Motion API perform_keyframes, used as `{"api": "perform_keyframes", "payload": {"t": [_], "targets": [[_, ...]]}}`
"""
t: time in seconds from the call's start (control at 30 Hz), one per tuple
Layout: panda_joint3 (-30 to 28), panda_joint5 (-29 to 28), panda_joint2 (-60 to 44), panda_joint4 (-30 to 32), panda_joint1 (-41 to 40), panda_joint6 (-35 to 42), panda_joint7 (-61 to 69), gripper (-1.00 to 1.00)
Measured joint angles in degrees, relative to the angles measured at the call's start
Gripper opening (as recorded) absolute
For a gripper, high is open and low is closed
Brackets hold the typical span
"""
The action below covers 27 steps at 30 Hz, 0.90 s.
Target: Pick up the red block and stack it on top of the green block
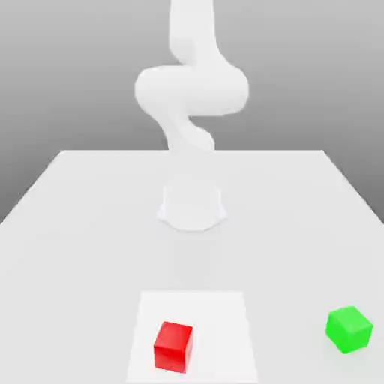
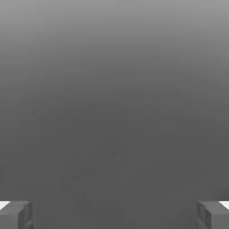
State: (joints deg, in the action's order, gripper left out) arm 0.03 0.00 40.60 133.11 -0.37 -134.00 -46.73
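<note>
Behind the pale desk (image 1: 90, 247) we see a plain gray backdrop, darker lower down. Going from the exterior view's left to its right, we first find the red block (image 1: 173, 347), resting on a white square (image 1: 217, 330) on the desk, toward that square's left side and near the front. The white robot arm (image 1: 192, 90) rises from its base (image 1: 192, 206) farther back. At the far right the green block (image 1: 349, 329) sits turned on the bare desk, well apart from the red one. In the hand view, our hand (image 2: 114, 215) is wide open and holds nothing.
</note>
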Motion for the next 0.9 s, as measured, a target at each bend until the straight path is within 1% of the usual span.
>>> {"api": "perform_keyframes", "payload": {"t": [0.77, 0.9], "targets": [[-0.2, 0.1, -48.1, 12.2, -2.9, -20.5, -8.2, 0.0], [-0.2, 0.1, -56.4, 11.7, -3.0, -26.7, -8.4, 0.0]]}}
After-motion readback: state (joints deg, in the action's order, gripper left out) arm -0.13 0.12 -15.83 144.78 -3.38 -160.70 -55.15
